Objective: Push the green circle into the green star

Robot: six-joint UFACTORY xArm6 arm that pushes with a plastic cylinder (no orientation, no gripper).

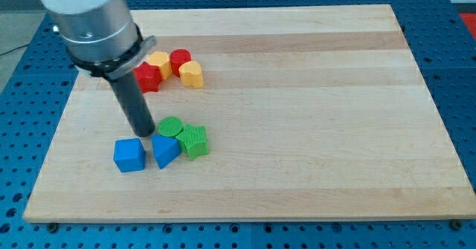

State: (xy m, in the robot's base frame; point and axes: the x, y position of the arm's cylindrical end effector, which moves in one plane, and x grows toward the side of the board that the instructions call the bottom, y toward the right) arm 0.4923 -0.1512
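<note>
The arm ends in a dark rod, and there is no hand on it, so nothing is grasped or released here. The tip rests on the wooden surface, just at the left edge of the green circle and right above the blue triangle-like block. The green circle sits touching the green star, which lies at its lower right side. The blue cube is just beside the blue triangle-like block, on the view's left.

Nearer to the view's top there is a second group of four blocks, close together. The red block is partly hidden behind the rod. A yellow block and a red cylinder stand behind it, and another yellow block is on the view's right of this group.
</note>
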